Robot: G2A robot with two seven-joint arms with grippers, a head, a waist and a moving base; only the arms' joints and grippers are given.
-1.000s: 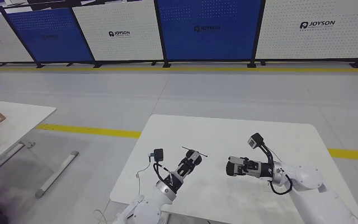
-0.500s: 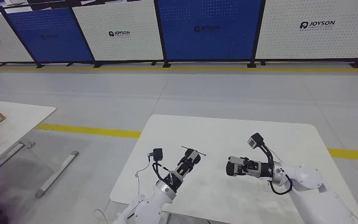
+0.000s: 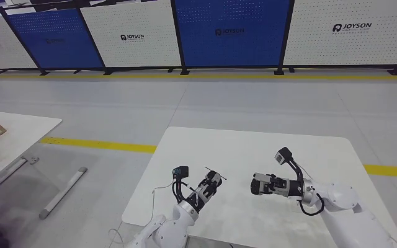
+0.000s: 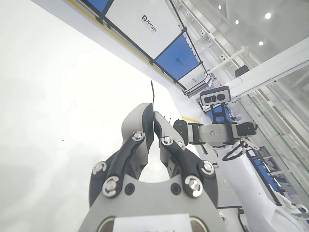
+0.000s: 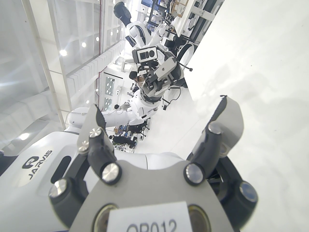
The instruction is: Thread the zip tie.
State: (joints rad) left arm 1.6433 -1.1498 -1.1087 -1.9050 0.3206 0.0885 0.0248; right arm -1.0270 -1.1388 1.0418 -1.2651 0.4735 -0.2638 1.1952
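Two grippers: my left gripper (image 4: 153,119) is pinched shut on the zip tie (image 4: 152,92), end sticking past the tips, I guess so my right gripper (image 5: 159,106), wide open and empty opposite, can grab it.

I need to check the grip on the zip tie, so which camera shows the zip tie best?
The left wrist view: the zip tie stands close up, pinched in the shut left hand. The top view gives a thin dark line at that hand; the right wrist view, a small far-off end.
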